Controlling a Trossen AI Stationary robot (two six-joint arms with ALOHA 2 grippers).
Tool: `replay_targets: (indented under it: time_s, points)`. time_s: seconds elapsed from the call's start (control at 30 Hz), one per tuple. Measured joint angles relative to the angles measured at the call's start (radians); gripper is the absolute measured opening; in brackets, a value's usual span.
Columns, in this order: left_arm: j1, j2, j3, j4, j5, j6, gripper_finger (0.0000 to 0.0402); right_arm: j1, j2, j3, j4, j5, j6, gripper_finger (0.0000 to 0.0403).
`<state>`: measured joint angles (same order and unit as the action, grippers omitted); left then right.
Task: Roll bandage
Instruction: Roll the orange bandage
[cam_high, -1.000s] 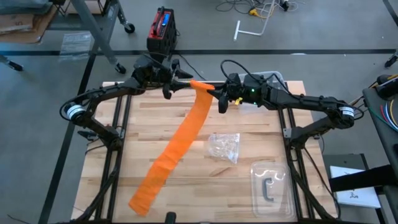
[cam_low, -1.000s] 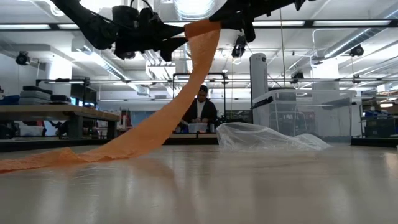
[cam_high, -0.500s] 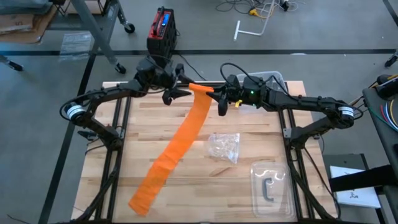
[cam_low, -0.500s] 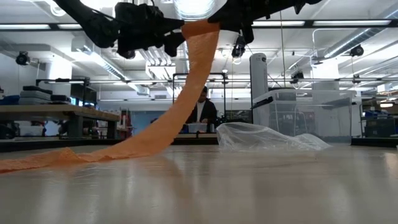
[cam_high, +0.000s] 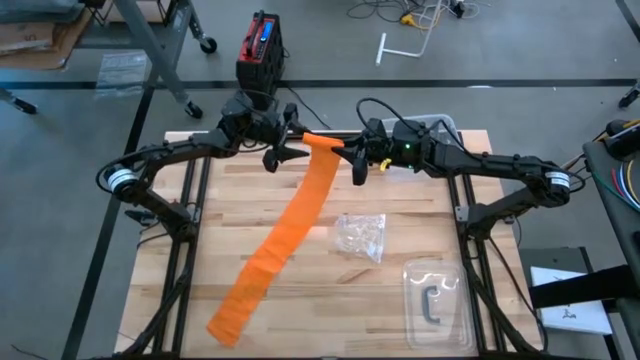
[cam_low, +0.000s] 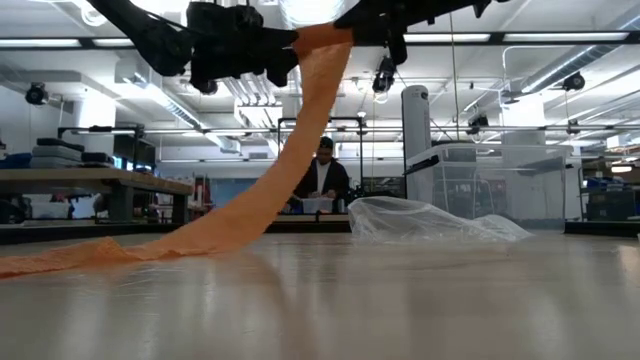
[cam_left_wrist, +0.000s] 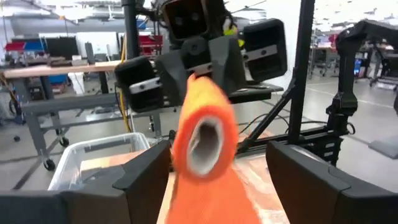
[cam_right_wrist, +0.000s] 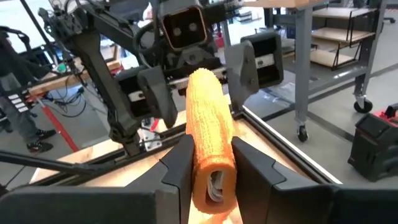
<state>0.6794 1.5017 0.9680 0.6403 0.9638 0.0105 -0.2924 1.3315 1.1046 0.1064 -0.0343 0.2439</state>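
Observation:
The bright orange bandage is partly wound into a roll (cam_high: 322, 143), held high above the table's far middle. Its loose strip (cam_high: 290, 225) slants down toward the near left, and the tail end (cam_high: 228, 318) lies flat on the wood. My right gripper (cam_right_wrist: 211, 152) comes from the right and is shut on the roll. My left gripper (cam_left_wrist: 217, 165) faces it from the left and is open. Its two fingers stand on either side of the roll's hollow end (cam_left_wrist: 204, 138) with a gap showing. My right gripper pinches the roll's wound sides (cam_right_wrist: 210, 146) between its two fingers, at the end nearest its wrist. The fingers come level from the table's right and lie along the roll. The roll is lifted clear, with the strip hanging from it down to the table.
A crumpled clear wrapper (cam_high: 362, 237) lies right of the strip. A clear plastic tray (cam_high: 437, 300) with a dark piece sits near the right front corner. A clear bin (cam_high: 438, 125) stands behind the right gripper. A person (cam_low: 325, 180) sits far beyond the table.
My left gripper has swung a little toward the table's near side, and its wrist has rolled slightly. The right gripper, the roll and the strip have stayed where they were.

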Motion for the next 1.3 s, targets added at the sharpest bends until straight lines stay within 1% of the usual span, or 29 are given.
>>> replay_targets:
  time_s: [0.1, 0.2, 0.27, 0.33, 0.43, 0.47, 0.53, 0.6, 0.7, 0.77, 0.87, 0.97, 1.03, 1.1, 1.2, 1.3]
  points:
    - [-0.017, 0.0, 0.0, -0.001, -0.083, 0.032, 0.0255, 0.0, 0.0, 0.0, 0.003, 0.0, 0.018, 0.0086]
    - [-0.029, 0.0, 0.0, 0.003, -0.092, 0.053, 0.0223, 0.0, 0.0, 0.0, 0.001, 0.0, 0.025, 0.0084]
    - [-0.032, 0.0, 0.0, 0.004, -0.091, 0.052, 0.0186, 0.0, 0.0, 0.0, 0.0, 0.0, 0.014, 0.0087]
    - [-0.031, 0.0, 0.0, 0.004, -0.091, 0.034, 0.0135, 0.0, -0.001, 0.0, -0.006, 0.001, -0.028, 0.01]
    - [-0.032, 0.0, 0.0, 0.003, -0.092, -0.005, 0.0046, 0.0, -0.009, 0.01, -0.039, 0.002, -0.106, 0.0137]
    - [-0.031, 0.0, 0.0, 0.004, -0.092, -0.026, 0.0028, 0.0, -0.014, 0.018, -0.057, 0.003, -0.144, 0.0152]
    - [-0.024, 0.0, 0.0, 0.006, -0.092, -0.077, 0.0025, 0.001, -0.022, 0.032, -0.093, 0.013, -0.235, 0.0182]
    - [-0.018, 0.0, 0.0, 0.006, -0.092, -0.116, 0.0043, 0.01, -0.027, 0.041, -0.111, 0.043, -0.337, 0.0211]
    - [-0.012, 0.0, 0.0, 0.01, -0.093, -0.163, 0.0065, 0.04, -0.029, 0.041, -0.117, 0.121, -0.535, 0.0249]
    - [-0.011, 0.0, 0.0, 0.015, -0.093, -0.192, 0.0064, 0.07, -0.025, 0.041, -0.116, 0.193, -0.675, 0.027]
    - [-0.011, 0.0, 0.0, 0.024, -0.093, -0.24, 0.0047, 0.113, 0.003, 0.041, -0.093, 0.307, -0.836, 0.0293]
    - [-0.01, 0.0, 0.002, 0.025, -0.093, -0.277, 0.0032, 0.149, 0.02, 0.04, -0.055, 0.353, -0.935, 0.0303]
    - [-0.01, 0.0, 0.002, 0.025, -0.093, -0.3, 0.0031, 0.166, 0.028, 0.042, -0.006, 0.374, -0.988, 0.0304]
    - [-0.01, 0.0, 0.002, 0.025, -0.091, -0.319, 0.0037, 0.179, 0.03, 0.041, -0.013, 0.423, -1.04, 0.0299]
    - [-0.01, 0.0, 0.002, 0.025, -0.091, -0.338, 0.0051, 0.179, 0.032, 0.041, -0.023, 0.471, -1.062, 0.0288]
    - [-0.01, 0.0, 0.002, 0.025, -0.08, -0.338, 0.0054, 0.177, 0.031, 0.041, -0.022, 0.498, -1.064, 0.0276]
